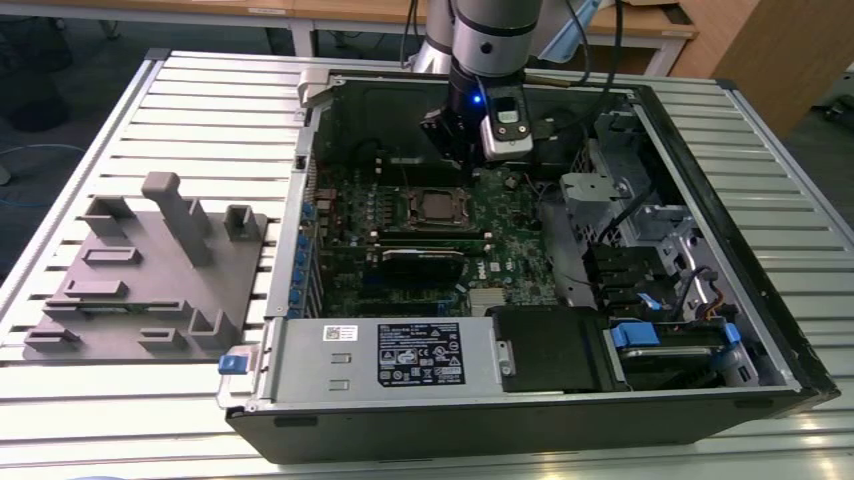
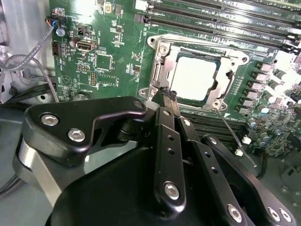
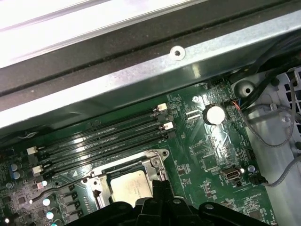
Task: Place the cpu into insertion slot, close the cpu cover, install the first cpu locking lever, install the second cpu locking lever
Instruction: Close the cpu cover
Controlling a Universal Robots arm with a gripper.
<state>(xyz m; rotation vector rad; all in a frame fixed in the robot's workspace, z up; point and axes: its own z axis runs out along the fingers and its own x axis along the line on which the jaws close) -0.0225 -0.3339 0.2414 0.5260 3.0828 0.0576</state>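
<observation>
In the second wrist view the silver-grey cpu [image 2: 195, 77] lies flat in the insertion slot [image 2: 157, 70]. The metal cpu cover [image 2: 200, 49] is folded down around it. A thin wire locking lever [image 2: 233, 136] sticks out loose from one socket corner. My gripper [image 2: 168, 94] is shut with nothing between its tips, right at the socket's edge beside a cover corner. The first wrist view has the cpu [image 3: 130, 186], the cover [image 3: 155, 164] and the same wire lever [image 3: 51, 188] beside the socket. In the exterior view the gripper [image 1: 458, 160] hangs just behind the socket [image 1: 435, 207].
Long black memory slots [image 3: 103, 136] run along one side of the socket. The case wall [image 3: 141, 66] rises close behind them. Grey cables [image 2: 28, 66] hang at the board's edge. A silver-grey power supply box [image 1: 554, 348] sits at the case front, and a grey fixture [image 1: 147, 270] at the exterior view's left.
</observation>
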